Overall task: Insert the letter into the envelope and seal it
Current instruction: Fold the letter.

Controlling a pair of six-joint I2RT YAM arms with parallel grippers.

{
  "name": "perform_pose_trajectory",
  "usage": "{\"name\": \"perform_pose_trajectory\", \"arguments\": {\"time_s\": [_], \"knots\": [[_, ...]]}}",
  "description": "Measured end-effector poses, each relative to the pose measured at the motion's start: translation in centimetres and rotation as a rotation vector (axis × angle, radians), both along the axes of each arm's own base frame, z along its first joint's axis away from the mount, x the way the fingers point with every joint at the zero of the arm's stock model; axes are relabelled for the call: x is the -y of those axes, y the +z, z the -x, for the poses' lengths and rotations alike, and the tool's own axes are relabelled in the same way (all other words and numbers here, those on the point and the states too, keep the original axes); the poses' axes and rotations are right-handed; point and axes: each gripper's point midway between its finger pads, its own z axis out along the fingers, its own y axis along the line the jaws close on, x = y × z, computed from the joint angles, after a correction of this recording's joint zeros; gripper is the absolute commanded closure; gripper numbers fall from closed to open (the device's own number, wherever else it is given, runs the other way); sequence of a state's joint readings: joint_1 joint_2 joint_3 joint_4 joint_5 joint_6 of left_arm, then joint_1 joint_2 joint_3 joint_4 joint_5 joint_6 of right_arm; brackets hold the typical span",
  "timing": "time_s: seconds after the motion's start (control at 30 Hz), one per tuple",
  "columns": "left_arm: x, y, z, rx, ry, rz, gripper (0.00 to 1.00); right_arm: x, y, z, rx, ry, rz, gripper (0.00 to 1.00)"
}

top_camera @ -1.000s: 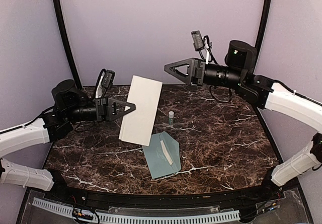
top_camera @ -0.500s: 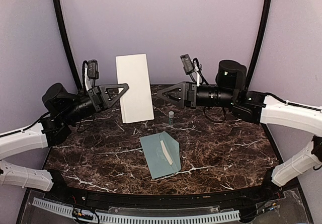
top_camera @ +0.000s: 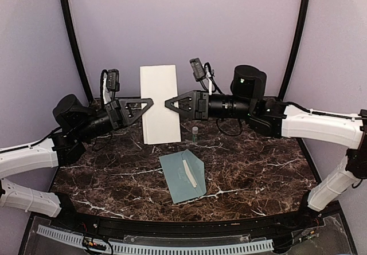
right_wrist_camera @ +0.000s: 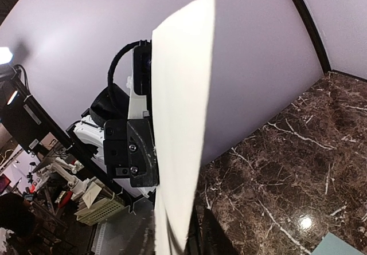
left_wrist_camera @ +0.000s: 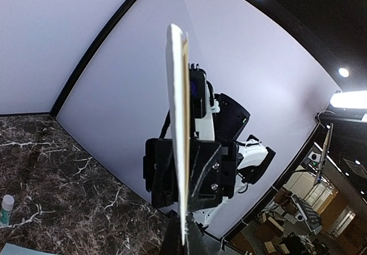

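The letter, a folded cream sheet, hangs upright in the air above the back of the table. My left gripper is shut on its left edge, and the left wrist view shows the sheet edge-on, rising from between the fingers. My right gripper faces it from the right, its jaws closing on the right edge. In the right wrist view the paper runs down between the fingers. The pale grey-teal envelope lies flat on the table below, flap open, with a white strip inside.
A small white-and-green glue stick stands upright on the dark marble table, just behind the envelope and under the right gripper. Curved black frame posts and purple walls enclose the back.
The left arm lifted the letter and turned it upright. The right arm swung left and down to the sheet's right edge, and its jaws went from wide open to partly closed around it.
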State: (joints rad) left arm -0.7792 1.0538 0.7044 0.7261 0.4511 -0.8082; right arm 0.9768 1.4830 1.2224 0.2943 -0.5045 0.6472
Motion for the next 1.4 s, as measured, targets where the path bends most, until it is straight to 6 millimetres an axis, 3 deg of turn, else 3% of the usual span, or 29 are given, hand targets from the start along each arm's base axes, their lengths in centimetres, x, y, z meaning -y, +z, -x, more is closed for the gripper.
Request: {"name": "perform_pose_trajectory", "arguments": {"time_s": [0.07, 0.13, 0.17, 0.23, 0.3, 0.4, 0.6, 0.8, 0.93, 1.03, 1.2, 1.33, 1.4], "knots": [[0.1, -0.1, 0.3, 0.002, -0.015, -0.004, 0.99, 0.0, 0.2, 0.0, 0.011, 0.001, -0.002, 1.00], [0.2, -0.1, 0.5, 0.004, -0.028, -0.008, 0.80, 0.0, 0.3, 0.0, 0.007, -0.001, -0.004, 1.00], [0.2, -0.2, 0.5, 0.006, -0.030, -0.011, 0.63, 0.0, 0.3, 0.0, 0.013, 0.000, -0.004, 1.00], [0.4, -0.2, 0.7, 0.006, -0.039, -0.020, 0.42, 0.0, 0.4, 0.0, 0.021, -0.003, -0.003, 1.00], [0.5, -0.1, 0.7, 0.010, -0.044, -0.028, 0.30, 0.0, 0.4, -0.1, 0.033, -0.005, 0.011, 1.00], [0.4, -0.1, 0.6, 0.009, -0.031, -0.046, 0.20, 0.1, 0.8, -0.1, 0.060, -0.011, 0.028, 1.00], [-0.4, 0.2, 0.0, 0.005, 0.042, -0.116, 0.12, 0.9, 1.2, 0.2, 0.108, 0.009, 0.088, 1.00], [-2.6, 3.5, -1.5, 0.055, 0.181, -0.210, 0.06, 1.7, 1.0, 1.7, 0.137, 0.089, 0.191, 1.00], [-3.8, 5.8, -1.7, 0.119, 0.214, -0.283, 0.06, 2.3, -0.9, 2.9, 0.115, 0.157, 0.276, 1.00], [-3.1, 6.2, -1.2, 0.166, 0.157, -0.352, 0.09, 2.7, -2.8, 3.9, 0.081, 0.202, 0.346, 1.00], [-0.4, 3.1, -0.4, 0.153, -0.043, -0.483, 0.11, 3.0, -4.8, 5.1, 0.048, 0.252, 0.420, 1.00], [0.9, -0.5, 0.3, 0.088, -0.174, -0.578, 0.14, 2.9, -4.7, 5.2, 0.053, 0.269, 0.447, 1.00], [1.4, -1.4, 0.6, 0.071, -0.220, -0.610, 0.22, 2.7, -4.4, 5.0, 0.065, 0.278, 0.454, 1.00]]}}
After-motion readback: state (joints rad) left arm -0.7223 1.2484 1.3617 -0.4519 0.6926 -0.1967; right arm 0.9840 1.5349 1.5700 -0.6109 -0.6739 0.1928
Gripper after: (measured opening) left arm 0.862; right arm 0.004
